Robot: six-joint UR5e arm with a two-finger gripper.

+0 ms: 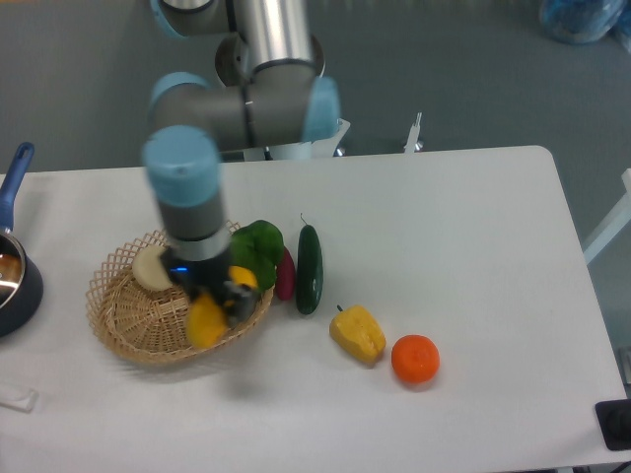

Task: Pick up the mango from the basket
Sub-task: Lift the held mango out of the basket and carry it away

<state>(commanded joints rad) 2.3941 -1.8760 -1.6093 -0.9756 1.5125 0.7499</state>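
1. While the arm reaches down over the wicker basket (128, 320), its gripper (219, 301) hovers above the bowl, toward the basket's right side.
2. From where I stand, the mango (205, 321) shows as a yellow-orange lump right at the fingertips, just above the basket's near-right rim; part of it is hidden by the gripper.
3. Whether the jaws are pinched on the mango or merely beside it I cannot tell; the picture is blurred there and the fingers run into the fruit.
4. Something pale and rounded (151, 268) lies in the basket toward its far-left rim, next to the wrist.
5. Just past the basket's far-right rim sits a leafy green vegetable (258, 248), and beside it a dark red vegetable (286, 276), mostly tucked behind its neighbours.
6. Next along the table (473, 256), a dark green cucumber (310, 269) lies lengthwise, pointing from the far edge toward the near edge.
7. Nearer the front edge, a lumpy yellow pepper (358, 334) rests with a round orange (415, 359) just beside it on the right.
8. At the table's left edge stands a dark pot (18, 286), its blue handle (14, 180) pointing toward the far edge.
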